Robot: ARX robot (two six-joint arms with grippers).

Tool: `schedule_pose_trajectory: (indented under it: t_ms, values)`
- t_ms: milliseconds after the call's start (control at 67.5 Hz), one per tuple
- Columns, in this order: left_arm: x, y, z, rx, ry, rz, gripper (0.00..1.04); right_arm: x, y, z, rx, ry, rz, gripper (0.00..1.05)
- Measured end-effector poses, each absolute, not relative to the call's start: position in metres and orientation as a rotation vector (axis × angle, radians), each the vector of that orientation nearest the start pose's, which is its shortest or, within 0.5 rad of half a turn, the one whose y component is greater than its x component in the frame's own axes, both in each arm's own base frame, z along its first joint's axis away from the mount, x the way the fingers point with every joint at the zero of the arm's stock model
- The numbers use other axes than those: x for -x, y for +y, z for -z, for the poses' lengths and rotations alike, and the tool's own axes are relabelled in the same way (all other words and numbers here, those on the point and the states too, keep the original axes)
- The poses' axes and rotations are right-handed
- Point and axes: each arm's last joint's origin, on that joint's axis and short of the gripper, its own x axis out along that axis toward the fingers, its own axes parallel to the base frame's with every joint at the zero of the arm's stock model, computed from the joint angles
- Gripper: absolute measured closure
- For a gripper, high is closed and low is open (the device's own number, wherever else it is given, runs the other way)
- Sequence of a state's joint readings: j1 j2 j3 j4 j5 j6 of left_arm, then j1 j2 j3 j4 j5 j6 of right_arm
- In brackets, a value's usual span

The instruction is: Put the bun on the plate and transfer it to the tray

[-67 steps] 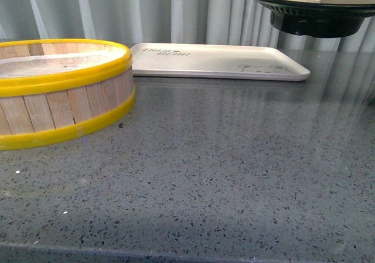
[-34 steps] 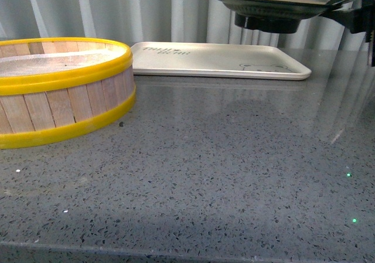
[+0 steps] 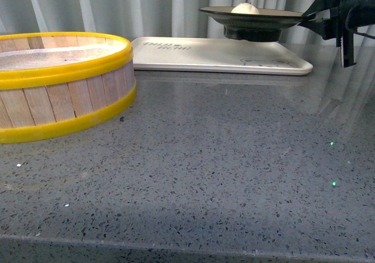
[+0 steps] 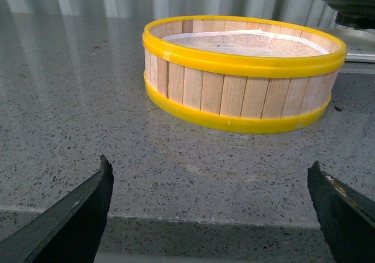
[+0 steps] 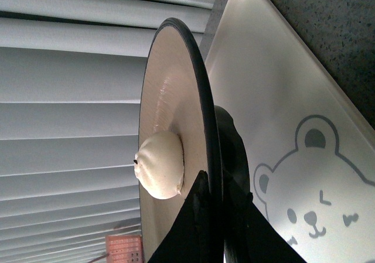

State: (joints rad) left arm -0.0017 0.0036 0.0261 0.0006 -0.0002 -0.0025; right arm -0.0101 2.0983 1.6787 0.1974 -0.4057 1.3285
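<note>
The off-white bun (image 3: 245,8) sits in the middle of the plate (image 3: 258,17), tan inside with a black rim and foot. My right gripper (image 3: 309,17) is shut on the plate's right rim and holds it level just above the right half of the cream tray (image 3: 193,57). In the right wrist view the bun (image 5: 159,164) rests on the plate (image 5: 176,99), my gripper (image 5: 211,184) pinches the rim, and the tray (image 5: 275,122) with its bear drawing lies behind. My left gripper (image 4: 211,184) is open and empty over the counter's near edge.
A yellow-rimmed wooden steamer basket (image 3: 58,84) stands at the left of the grey speckled counter (image 3: 222,157); it also shows in the left wrist view (image 4: 243,69). Grey vertical blinds run behind the tray.
The plate with the bun has come down and to the left, from high at the upper right to just above the tray. The right gripper has come into view.
</note>
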Motion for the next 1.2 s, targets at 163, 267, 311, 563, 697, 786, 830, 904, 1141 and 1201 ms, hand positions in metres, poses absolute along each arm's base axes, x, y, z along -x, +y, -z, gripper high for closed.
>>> schedule_pose_trajectory:
  t_ms: [163,267,311,563,697,786,830,904,1141,1201]
  values:
    - [-0.096,0.000,-0.172,0.003,-0.023,0.002,0.07,-0.511,0.011,-0.253,-1.345,0.482,-0.203,1.02]
    - [-0.096,0.000,-0.172,0.003,-0.023,0.002,0.07,-0.516,0.017,-0.248,-1.330,0.499,-0.205,1.02]
    - [-0.096,0.000,-0.172,0.003,-0.023,0.002,0.07,-0.518,0.019,-0.248,-1.328,0.502,-0.209,1.02]
    - [-0.096,0.000,-0.172,0.003,-0.023,0.002,0.07,-0.521,0.022,-0.250,-1.309,0.516,-0.232,1.02]
    - [-0.096,0.000,-0.172,0.003,-0.023,0.002,0.07,-0.521,0.019,-0.247,-1.304,0.514,-0.225,1.02]
    - [-0.096,0.000,-0.172,0.003,-0.023,0.002,0.07,-0.521,0.017,-0.247,-1.298,0.514,-0.224,1.02]
    - [-0.096,0.000,-0.172,0.003,-0.023,0.002,0.07,-0.521,0.016,-0.247,-1.295,0.514,-0.222,1.02]
    - [-0.096,0.000,-0.172,0.003,-0.023,0.002,0.07,-0.521,0.015,-0.246,-1.289,0.523,-0.219,1.02]
    - [-0.096,0.000,-0.172,0.003,-0.023,0.002,0.07,-0.521,0.014,-0.247,-1.281,0.541,-0.220,0.93]
    - [-0.096,0.000,-0.172,0.003,-0.023,0.002,0.07,-0.521,0.014,-0.247,-1.283,0.542,-0.221,0.84]
